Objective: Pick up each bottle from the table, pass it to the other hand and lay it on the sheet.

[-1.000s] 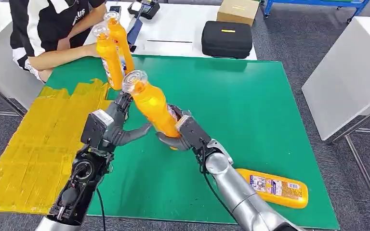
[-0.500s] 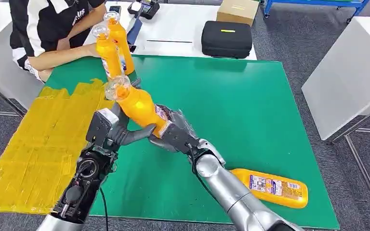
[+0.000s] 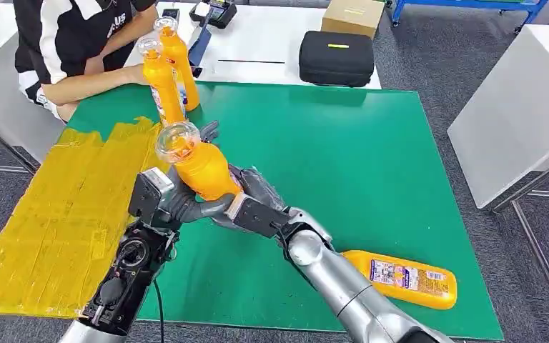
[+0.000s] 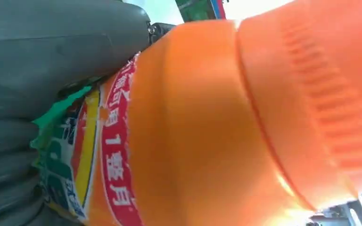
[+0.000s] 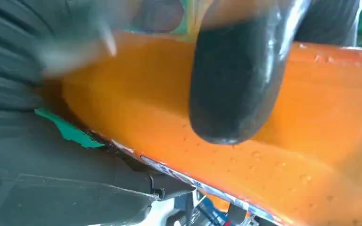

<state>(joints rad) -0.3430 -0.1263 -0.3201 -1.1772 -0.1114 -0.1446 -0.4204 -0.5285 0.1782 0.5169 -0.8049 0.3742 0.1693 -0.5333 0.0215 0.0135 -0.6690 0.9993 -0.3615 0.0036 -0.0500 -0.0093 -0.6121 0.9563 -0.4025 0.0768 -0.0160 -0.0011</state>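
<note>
Nearest, at 4 o'clock on the green bench, an orange bottle lies flat on its side, label up, just beside the right arm's elbow. Yellow sheet covers the bench's 9 o'clock side, lower edge hanging toward the floor. Mid-bench, both hands meet on one held orange bottle, tilted, clear cap toward 11 o'clock, lifted off the bench. Right hand grips its lower body from the 4 o'clock side, fingers wrapped around it; right wrist view shows a dark finger pressed across the orange surface. Left hand comes in from 7 o'clock, thumb and fingers curled around the same bottle nearer the cap; left wrist view shows the label tight against the grey hand. Farther, at 11 o'clock, two upright orange bottles stand touching at the bench edge, a person's hand against them. Beyond, a black case and a cardboard box on a white table.
</note>
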